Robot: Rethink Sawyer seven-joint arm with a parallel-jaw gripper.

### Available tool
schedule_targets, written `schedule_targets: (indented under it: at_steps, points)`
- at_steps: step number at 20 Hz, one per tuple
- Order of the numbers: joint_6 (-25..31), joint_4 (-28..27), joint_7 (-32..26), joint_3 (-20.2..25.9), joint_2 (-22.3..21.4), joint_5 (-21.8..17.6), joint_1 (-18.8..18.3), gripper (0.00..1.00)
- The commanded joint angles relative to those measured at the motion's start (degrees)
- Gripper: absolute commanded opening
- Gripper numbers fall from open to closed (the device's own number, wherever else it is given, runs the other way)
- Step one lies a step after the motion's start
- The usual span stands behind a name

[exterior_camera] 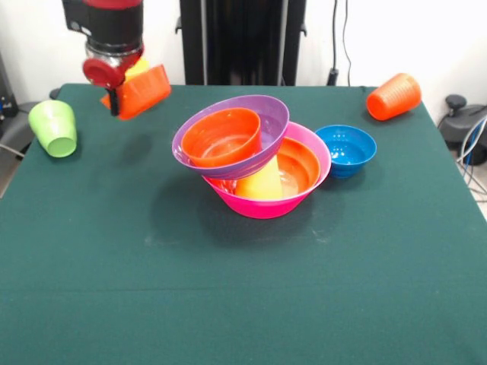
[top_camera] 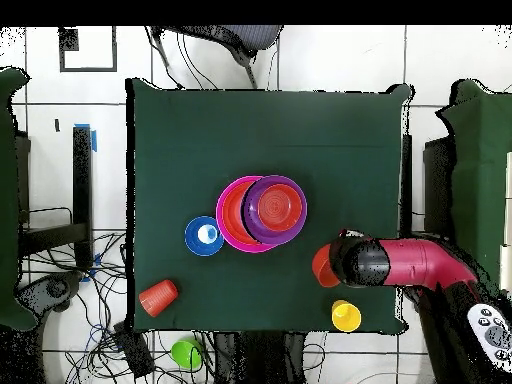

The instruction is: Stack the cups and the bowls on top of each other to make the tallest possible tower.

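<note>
A small orange bowl (exterior_camera: 139, 91) is clamped in the gripper (exterior_camera: 114, 97), raised above the table (exterior_camera: 243, 304) well apart from the tower (exterior_camera: 255, 156). A blue bowl (exterior_camera: 346, 150) is seen just beside the tower's pink bowl (exterior_camera: 266, 205).

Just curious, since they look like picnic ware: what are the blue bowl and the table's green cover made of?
The blue bowl looks like glossy moulded plastic: bright highlights glint on its inside. The green cover looks like matte cloth, perhaps felt: it shows no shine and faint scuff marks, though the weave cannot be made out.
</note>
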Motion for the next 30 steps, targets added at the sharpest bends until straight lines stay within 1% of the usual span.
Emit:
schedule_targets:
  at_steps: [1, 5, 8, 9, 12, 15, 18, 21, 23, 25, 29, 30]
  points:
    - [-3.9, 3.9, 2.7, 7.1, -5.3, 2.2, -0.7, 0.00]
    - [-1.9, 3.3, 2.0, 8.4, -6.1, 3.6, -1.3, 0.00]
    - [-2.3, 2.8, 2.6, 9.8, -6.8, 5.0, -1.6, 0.00]
    - [-2.2, 2.2, 2.6, 10.0, -6.7, 5.4, -1.7, 0.00]
    - [-4.3, 0.9, 3.9, 11.3, -6.3, 6.2, -1.7, 0.00]
    - [-4.1, -0.6, 4.7, 11.6, -5.0, 6.9, -1.2, 0.00]
    - [-3.5, -1.7, 5.6, 11.5, -5.1, 7.7, -0.6, 0.00]
    - [-1.9, -2.0, 4.9, 12.4, -6.2, 9.0, -0.8, 0.00]
    - [-0.9, -2.7, 4.5, 12.2, -6.6, 8.9, -0.2, 0.00]
    - [0.4, -3.8, 4.3, 11.8, -7.0, 8.5, 0.7, 0.00]
    - [4.6, -5.5, 2.8, 11.7, -9.7, 8.5, 2.5, 0.00]
    - [5.9, -6.3, 2.5, 11.3, -10.5, 8.2, 3.5, 0.00]
